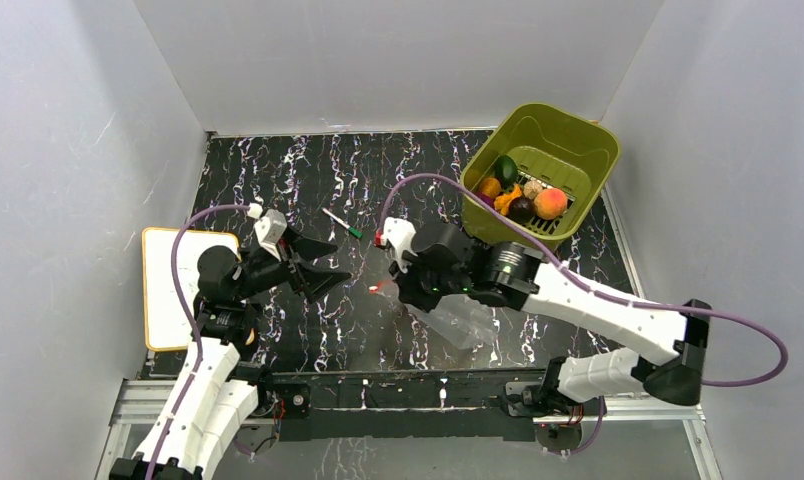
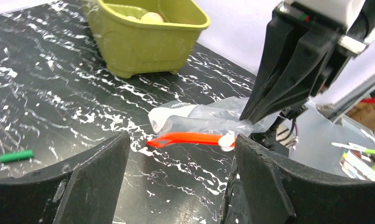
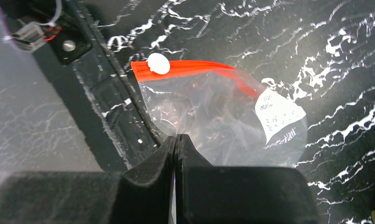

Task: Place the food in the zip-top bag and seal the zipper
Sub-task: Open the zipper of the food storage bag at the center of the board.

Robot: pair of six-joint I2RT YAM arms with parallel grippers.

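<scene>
The zip-top bag (image 3: 213,116) hangs clear and crinkled well above the dark marble table, held at one edge. Its red-orange zipper (image 3: 185,69) carries a white slider (image 3: 158,64). My right gripper (image 3: 176,137) is shut on the bag's film edge, opposite the zipper. My left gripper (image 2: 182,140) is open, high over the table, with the zipper (image 2: 190,138) just ahead of its fingertips and nothing between them. From above, the left gripper (image 1: 340,260) sits left of the bag (image 1: 458,320). The food (image 1: 523,195) is piled in the green basket (image 1: 578,150).
A white pen with a green cap (image 1: 341,222) lies on the table behind my left gripper. A white board (image 1: 168,290) rests at the left edge. The basket stands at the back right against the white wall.
</scene>
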